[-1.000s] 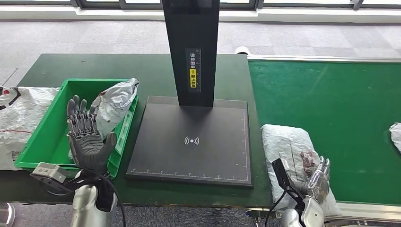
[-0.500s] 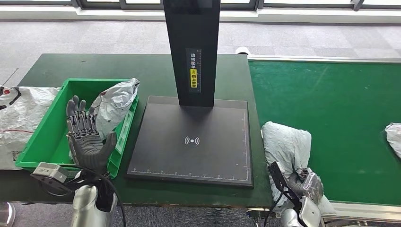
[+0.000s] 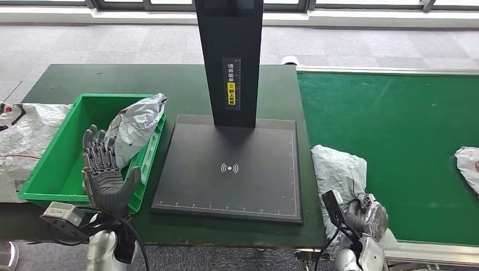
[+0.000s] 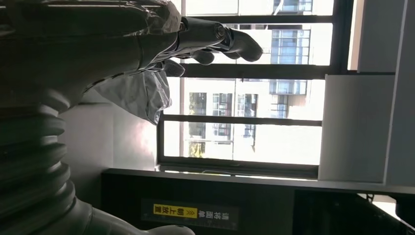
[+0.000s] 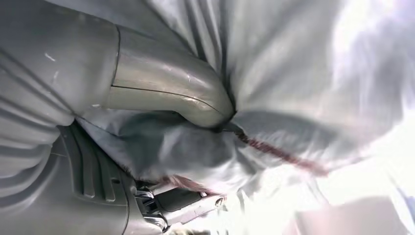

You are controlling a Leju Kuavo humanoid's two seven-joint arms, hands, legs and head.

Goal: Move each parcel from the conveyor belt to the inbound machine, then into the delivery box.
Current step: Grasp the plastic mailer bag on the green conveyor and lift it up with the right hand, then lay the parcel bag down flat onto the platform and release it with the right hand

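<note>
Parcel (image 3: 338, 169) on the conveyor belt (image 3: 395, 130): crinkled silvery-grey plastic film, slightly glossy, creased where the right hand (image 3: 367, 217) of smooth metallic grey grips it; belt surface is matt green, felt-like, edged by a pale metal rail (image 3: 390, 70). Inbound machine (image 3: 229, 166): matt black smooth plate with a glossy black upright post (image 3: 229, 56) carrying a yellow printed sticker (image 3: 230, 93). Delivery box (image 3: 53, 169): glossy green hard plastic, holding a second parcel (image 3: 135, 124) of the same wrinkled grey film; left hand (image 3: 104, 169) is dull dark grey, ribbed plastic, and the table (image 3: 175, 84) has a smooth, hard dark green top.
</note>
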